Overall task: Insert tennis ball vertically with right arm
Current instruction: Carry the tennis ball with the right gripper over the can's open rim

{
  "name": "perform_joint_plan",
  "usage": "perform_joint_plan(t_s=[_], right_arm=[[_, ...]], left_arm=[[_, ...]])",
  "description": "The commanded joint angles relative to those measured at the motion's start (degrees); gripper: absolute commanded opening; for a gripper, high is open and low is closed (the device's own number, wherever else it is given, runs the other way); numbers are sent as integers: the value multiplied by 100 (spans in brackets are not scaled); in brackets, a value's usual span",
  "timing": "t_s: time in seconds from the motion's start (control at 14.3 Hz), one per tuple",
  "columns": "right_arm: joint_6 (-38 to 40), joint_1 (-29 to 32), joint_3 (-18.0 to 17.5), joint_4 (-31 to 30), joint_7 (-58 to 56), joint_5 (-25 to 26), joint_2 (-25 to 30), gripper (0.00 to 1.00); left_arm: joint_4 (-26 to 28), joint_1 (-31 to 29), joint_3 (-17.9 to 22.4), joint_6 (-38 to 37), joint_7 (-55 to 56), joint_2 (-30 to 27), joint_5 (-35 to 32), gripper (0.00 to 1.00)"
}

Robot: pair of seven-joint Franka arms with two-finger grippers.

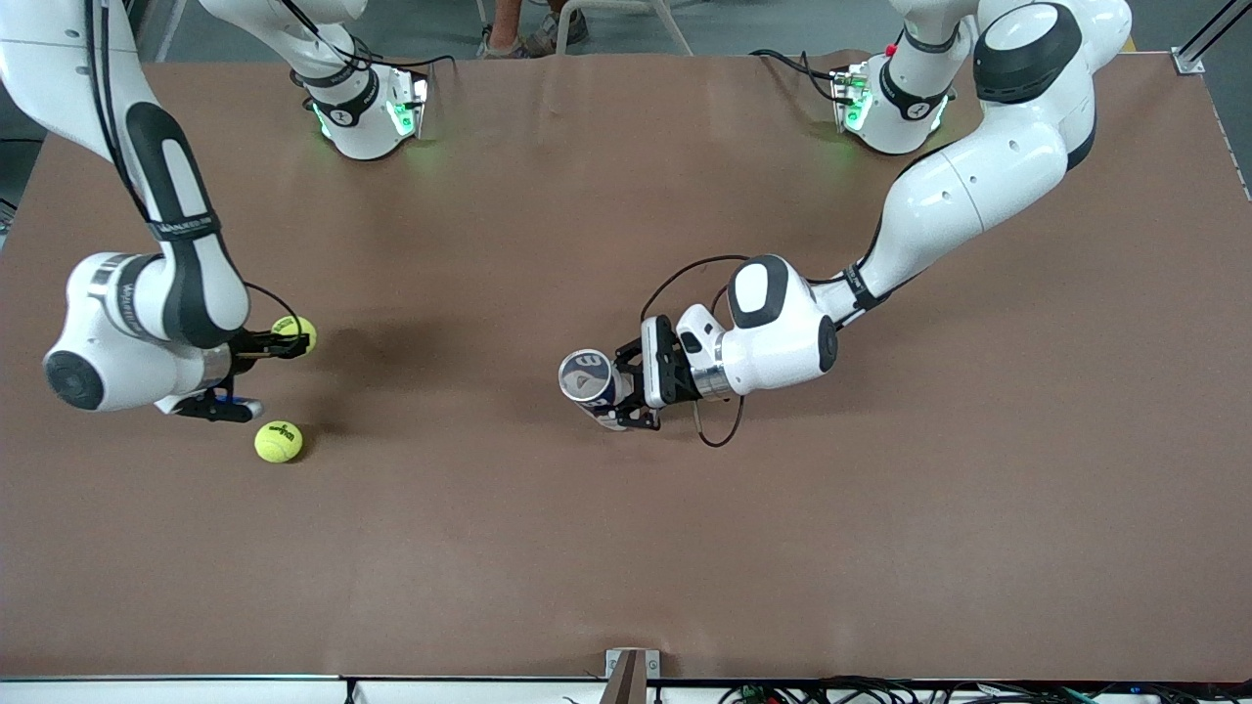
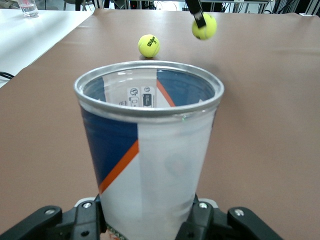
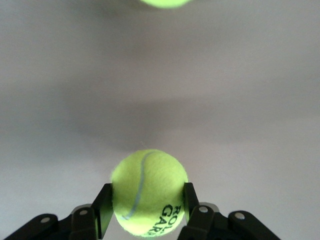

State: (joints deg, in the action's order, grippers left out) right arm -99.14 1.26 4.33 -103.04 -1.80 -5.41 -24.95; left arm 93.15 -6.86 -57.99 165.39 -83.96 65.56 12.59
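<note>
Right gripper [image 1: 290, 344] fingers clamped on tennis ball [image 1: 294, 334] above the bench [image 1: 626, 548], well apart from the can [image 1: 590, 381] clamped upright in left gripper [image 1: 631, 389] fingers; risk: off-centre release strikes the can's rim, ball bounces away toward the loose ball [image 1: 279, 441].

Right end effector [image 3: 148, 212] clamps tennis ball [image 3: 149, 192] – 2nd ball [image 3: 159, 2] at frame edge.

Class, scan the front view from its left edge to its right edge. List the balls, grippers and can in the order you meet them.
Loose tennis ball → held tennis ball in the right gripper → ball can → left gripper clamped on the can.
</note>
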Motion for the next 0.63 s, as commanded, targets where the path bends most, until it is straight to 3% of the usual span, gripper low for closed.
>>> perform_joint_plan(t_s=[0.0, 0.14, 0.42, 0.56], right_arm=[[954, -46, -29, 1027, 22, -73, 35, 20], [1439, -143, -64, 1574, 48, -694, 35, 18], [1486, -151, -47, 1814, 83, -2549, 43, 18], [1416, -396, -64, 1823, 354, -2920, 43, 18]], left_arm=[[1, -26, -107, 107, -217, 133, 103, 57], [1, -43, -107, 107, -209, 133, 103, 57], [1, -43, -107, 98, -217, 133, 103, 57], [1, -43, -107, 98, -217, 133, 103, 57]])
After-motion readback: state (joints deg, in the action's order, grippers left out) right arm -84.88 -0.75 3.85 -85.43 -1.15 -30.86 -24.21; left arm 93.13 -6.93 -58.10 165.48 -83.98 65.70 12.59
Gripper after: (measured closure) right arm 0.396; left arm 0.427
